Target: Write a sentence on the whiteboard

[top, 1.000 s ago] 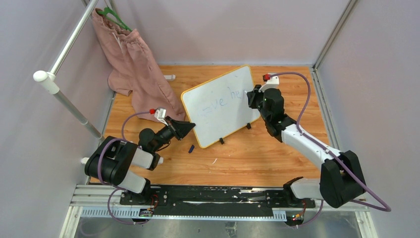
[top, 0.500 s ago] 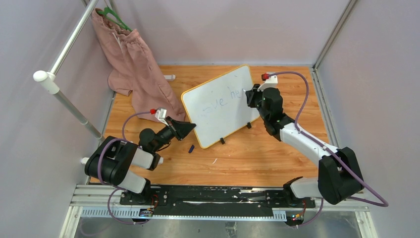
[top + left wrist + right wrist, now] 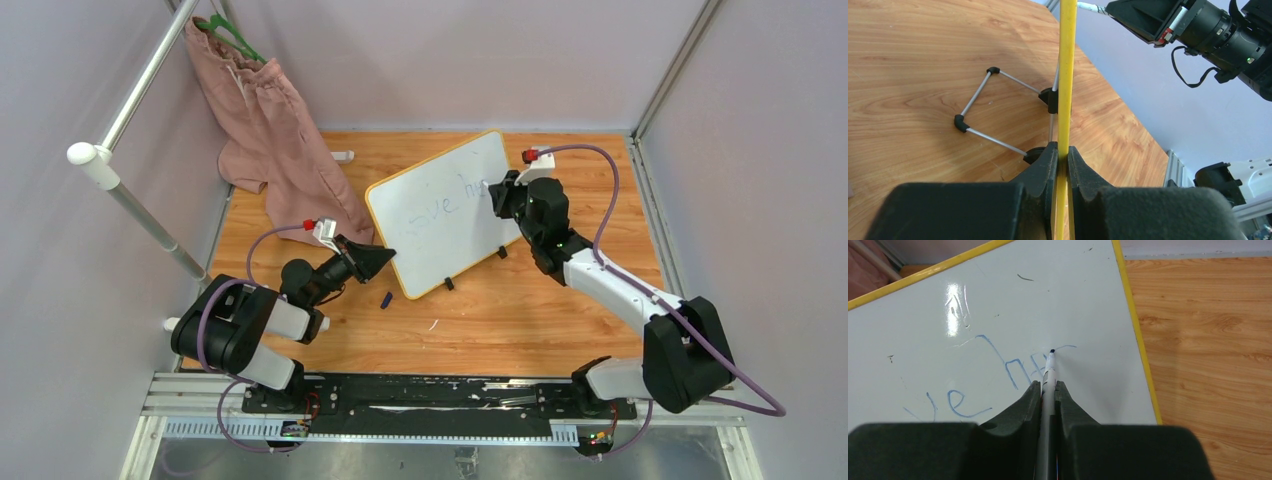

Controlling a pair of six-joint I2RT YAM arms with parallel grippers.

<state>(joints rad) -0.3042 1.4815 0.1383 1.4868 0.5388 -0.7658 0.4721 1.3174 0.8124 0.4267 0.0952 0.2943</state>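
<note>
The whiteboard (image 3: 440,215), white with a yellow frame, stands tilted on the wooden table. My left gripper (image 3: 385,257) is shut on its lower left edge; in the left wrist view the yellow frame (image 3: 1066,75) runs up from between the closed jaws of that left gripper (image 3: 1063,155). My right gripper (image 3: 1048,387) is shut on a white marker (image 3: 1049,372), whose dark tip touches the board. The sentence (image 3: 998,365) is faint blue handwriting, showing "ve" and an "h" with a few more strokes. From above, the right gripper (image 3: 497,195) is at the board's upper right.
A pink cloth (image 3: 270,130) hangs from a green hanger on a metal rail (image 3: 130,190) at the back left. A small dark cap (image 3: 386,299) lies on the table below the board. The board's wire stand (image 3: 993,107) rests behind it.
The right gripper with the marker has shifted slightly left and up along the board. The left gripper and the board have not moved.
</note>
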